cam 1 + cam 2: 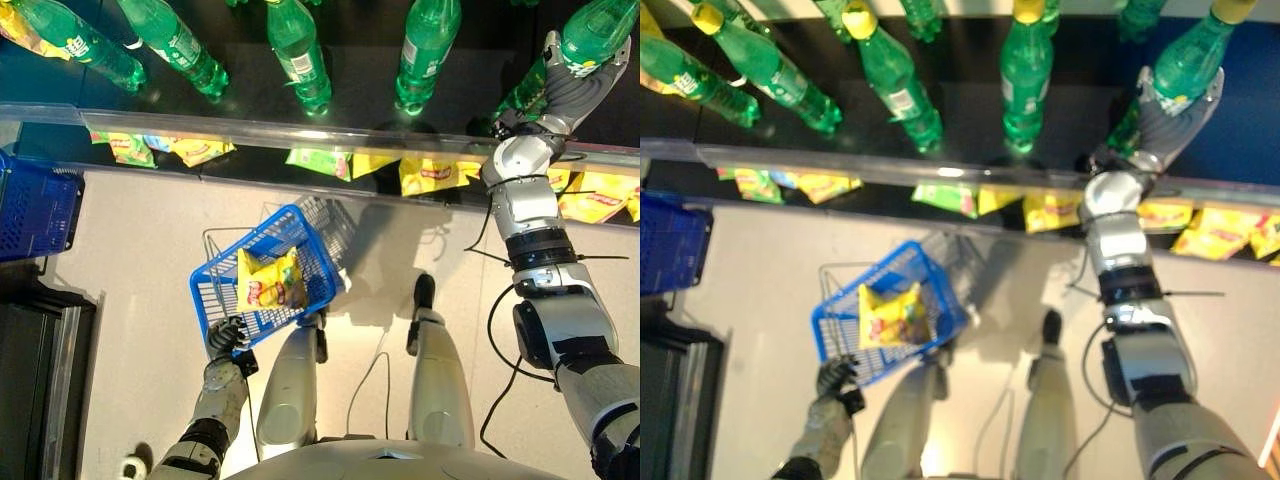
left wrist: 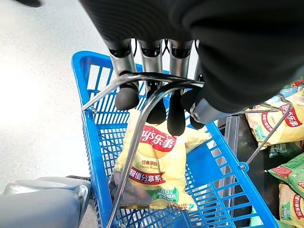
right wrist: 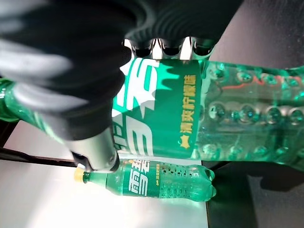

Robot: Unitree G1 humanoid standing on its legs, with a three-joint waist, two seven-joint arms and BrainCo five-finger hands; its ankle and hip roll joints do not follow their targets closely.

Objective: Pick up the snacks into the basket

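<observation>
Bright overhead light; glare on floor [image 1: 150, 300]; wrist views blurred up close.

My left hand [image 1: 226, 337] hangs low at my side, arm bent, fingers [image 2: 127, 95] curled down over the basket handles [image 2: 142, 83]. My right arm reaches up and forward to the shelf edge [image 1: 300, 132], and my right hand [image 1: 572, 88] wraps thumb and fingers round a green bottle [image 3: 228, 118].

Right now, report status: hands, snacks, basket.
Left hand curled round blue basket handle. One yellow snack bag inside. Right hand wrapped round green bottle on upper shelf.
</observation>
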